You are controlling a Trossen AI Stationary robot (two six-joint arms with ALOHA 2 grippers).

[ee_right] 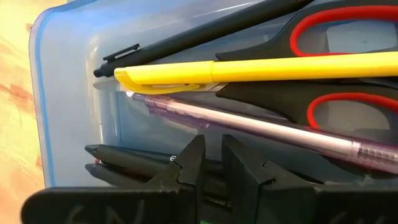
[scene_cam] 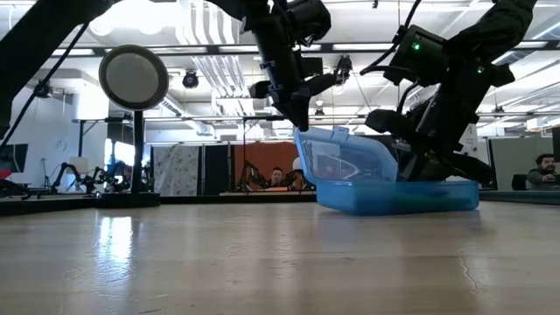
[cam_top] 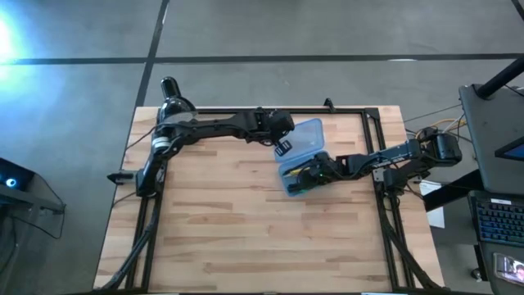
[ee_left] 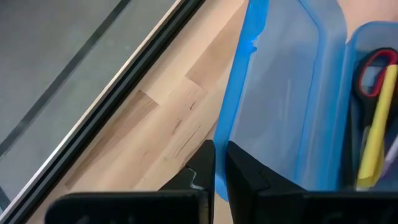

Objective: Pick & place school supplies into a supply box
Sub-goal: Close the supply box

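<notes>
1. The left gripper (ee_left: 214, 163) had its jaws pinched on the edge of the supply box's lid (ee_left: 292, 93), which stood raised at the box's far side.
2. The right gripper (ee_right: 211, 163) reached down into the supply box (cam_top: 301, 160); its jaws were nearly together, and I could not tell whether they held anything.
3. Inside the box lay a yellow pen (ee_right: 261, 70), a pale purple pen (ee_right: 267, 129), a black pen (ee_right: 205, 34) and red-handled scissors (ee_right: 348, 68).
4. The box sat on the desk (cam_top: 237, 229), right of centre.
</notes>
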